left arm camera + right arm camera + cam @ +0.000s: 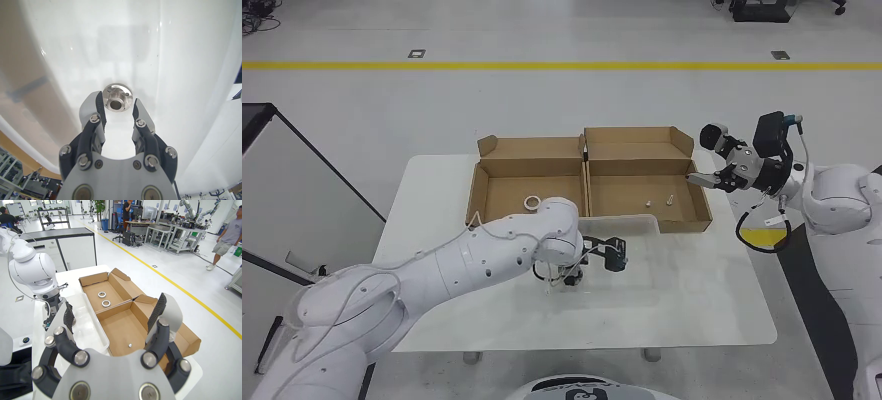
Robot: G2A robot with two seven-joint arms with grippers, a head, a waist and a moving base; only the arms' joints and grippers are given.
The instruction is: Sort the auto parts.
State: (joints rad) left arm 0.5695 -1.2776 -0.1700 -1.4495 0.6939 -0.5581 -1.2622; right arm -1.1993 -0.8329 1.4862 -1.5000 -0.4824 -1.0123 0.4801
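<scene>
Silver flange (117, 100); white tray (90, 56); brown cardboard boxes (507, 195); white table (712, 300); yellow floor line (542, 65).

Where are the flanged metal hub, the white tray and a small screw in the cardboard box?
flanged metal hub (115, 97): left wrist view, on its raised collar.
white tray (102, 336): right wrist view, on its long rim.
small screw (129, 345): right wrist view, on its head.

Count per kind: cardboard boxes (527, 190) x2, side by side; metal rings (102, 294) x2; small metal pcs (649, 203) x2; flanged metal bushing (117, 100) x1; white tray (101, 330) x1; worktop (692, 290) x1.
</scene>
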